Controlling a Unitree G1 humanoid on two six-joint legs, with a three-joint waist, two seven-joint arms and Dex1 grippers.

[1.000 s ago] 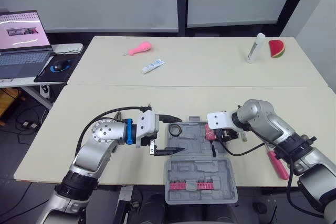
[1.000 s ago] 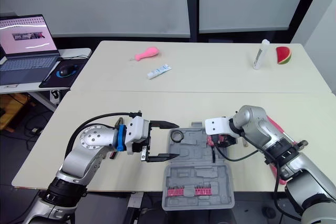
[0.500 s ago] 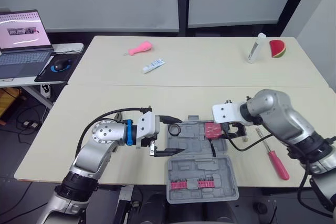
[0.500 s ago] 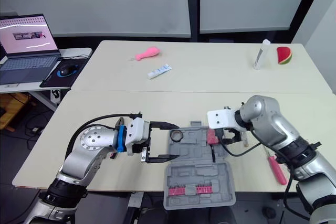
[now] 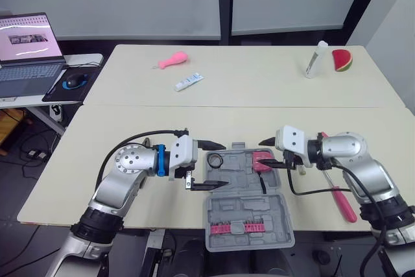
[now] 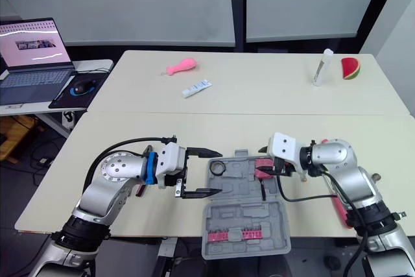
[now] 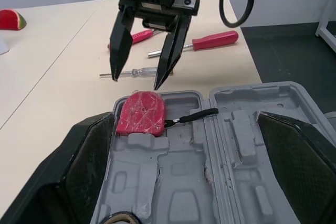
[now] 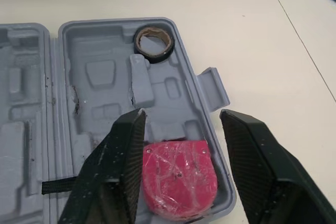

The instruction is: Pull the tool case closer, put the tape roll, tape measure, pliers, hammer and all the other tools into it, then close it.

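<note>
The grey tool case [image 5: 244,194] lies open at the table's front edge. A black tape roll [image 5: 216,159] sits in its far left pocket. The red tape measure [image 5: 261,160] lies in its far right corner, with a black strap [image 7: 191,116] trailing from it. My right gripper [image 5: 266,154] is half open and closing just right of the tape measure, with nothing between its fingers [image 8: 125,161]. My left gripper [image 5: 220,165] hovers open over the case's left side, near the tape roll. A red-handled screwdriver [image 5: 343,202] and a thin clear-handled screwdriver [image 7: 128,72] lie on the table right of the case.
A row of red bits [image 5: 237,228] sits in the near half of the case. On the far table lie a pink toy [image 5: 173,61], a white tube [image 5: 189,82], a white bottle [image 5: 316,60] and a watermelon slice [image 5: 342,60]. A laptop [image 5: 26,43] and mouse [image 5: 76,80] stand at the left.
My right gripper has risen from the tape measure in the case and is closing. The left gripper has barely moved.
</note>
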